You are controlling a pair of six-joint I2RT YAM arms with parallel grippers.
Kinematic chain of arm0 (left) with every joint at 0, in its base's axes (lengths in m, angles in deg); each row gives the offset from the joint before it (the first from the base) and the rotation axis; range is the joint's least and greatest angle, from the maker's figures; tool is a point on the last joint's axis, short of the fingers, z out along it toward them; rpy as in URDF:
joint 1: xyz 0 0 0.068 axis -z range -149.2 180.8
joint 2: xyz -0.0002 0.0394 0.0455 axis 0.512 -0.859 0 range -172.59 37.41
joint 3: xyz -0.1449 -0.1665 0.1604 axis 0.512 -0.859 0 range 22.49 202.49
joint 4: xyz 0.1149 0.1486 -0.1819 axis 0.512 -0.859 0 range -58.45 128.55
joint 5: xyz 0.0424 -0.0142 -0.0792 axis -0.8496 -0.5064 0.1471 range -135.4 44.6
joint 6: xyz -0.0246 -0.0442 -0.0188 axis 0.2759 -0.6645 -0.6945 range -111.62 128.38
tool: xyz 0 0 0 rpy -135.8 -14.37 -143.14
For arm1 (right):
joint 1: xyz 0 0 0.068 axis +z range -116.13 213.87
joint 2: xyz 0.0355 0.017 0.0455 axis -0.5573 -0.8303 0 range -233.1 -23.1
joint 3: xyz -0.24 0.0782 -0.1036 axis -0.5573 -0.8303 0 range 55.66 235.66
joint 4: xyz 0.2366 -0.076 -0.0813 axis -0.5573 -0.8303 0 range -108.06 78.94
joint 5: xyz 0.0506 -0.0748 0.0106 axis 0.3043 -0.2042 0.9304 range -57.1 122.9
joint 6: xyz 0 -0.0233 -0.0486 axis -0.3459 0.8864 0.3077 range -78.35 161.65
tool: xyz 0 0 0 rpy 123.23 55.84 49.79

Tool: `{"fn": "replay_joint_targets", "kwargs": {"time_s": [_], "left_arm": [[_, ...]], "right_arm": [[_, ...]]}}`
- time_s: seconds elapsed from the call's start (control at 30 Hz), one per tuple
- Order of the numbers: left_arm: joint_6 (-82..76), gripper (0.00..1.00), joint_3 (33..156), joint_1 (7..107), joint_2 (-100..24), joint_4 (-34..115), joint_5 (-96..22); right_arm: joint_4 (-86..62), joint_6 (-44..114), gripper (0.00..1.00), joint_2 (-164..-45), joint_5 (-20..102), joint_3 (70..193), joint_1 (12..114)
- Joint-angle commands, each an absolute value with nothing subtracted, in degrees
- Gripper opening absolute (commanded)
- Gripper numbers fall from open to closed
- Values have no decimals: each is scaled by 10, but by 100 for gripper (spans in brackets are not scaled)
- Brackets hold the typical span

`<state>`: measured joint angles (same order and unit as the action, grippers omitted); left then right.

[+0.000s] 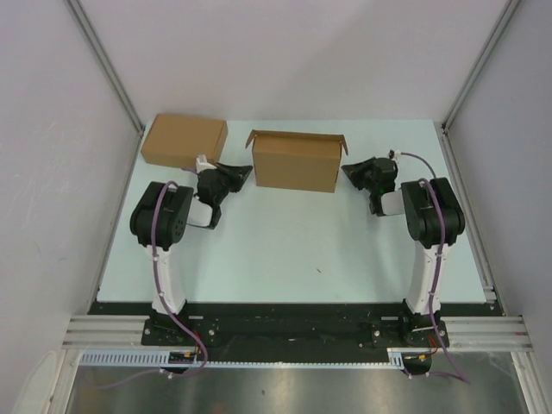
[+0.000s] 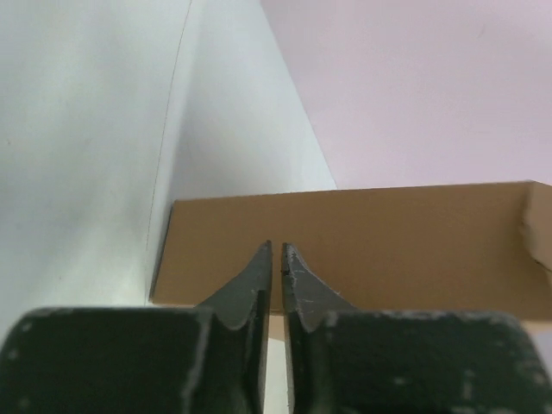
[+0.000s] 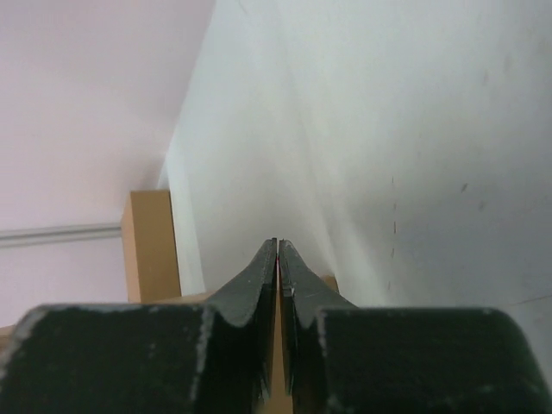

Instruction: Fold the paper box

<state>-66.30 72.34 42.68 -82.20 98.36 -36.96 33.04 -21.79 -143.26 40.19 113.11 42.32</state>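
Now the paper box (image 1: pixel 296 161) stands in the upper middle of the top view, on the table (image 1: pixel 285 250). Its top is open and its small end flaps stick out. The left gripper (image 1: pixel 247 171) is just beside its left end, with the fingers almost together, only a thin slit and nothing between them. The right gripper (image 1: pixel 346 169) is at the right end with the fingers pressed together; whether it pinches a flap edge I cannot tell. I think a push from one side only can slide or tip the box, or crush a flap. The other box (image 1: pixel 184 140), at upper left, lies near the left arm and can be hit.
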Motion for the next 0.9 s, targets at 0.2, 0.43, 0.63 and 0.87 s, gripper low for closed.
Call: {"fn": "replay_joint_targets", "kwargs": {"time_s": [0.2, 0.43, 0.63, 0.87], "left_arm": [[-604, 26, 707, 355, -721, 931, -357], [-415, 54, 776, 341, -572, 646, -452], [-350, 100, 745, 347, -451, 641, -540], [-385, 100, 736, 316, -422, 686, -428]], "right_arm": [[232, -139, 18, -1316, 349, 1129, 343], [115, -4, 45, -1148, 223, 1176, 371], [17, 176, 74, -1088, 216, 1271, 473], [-90, 304, 75, -1088, 224, 1328, 539]]}}
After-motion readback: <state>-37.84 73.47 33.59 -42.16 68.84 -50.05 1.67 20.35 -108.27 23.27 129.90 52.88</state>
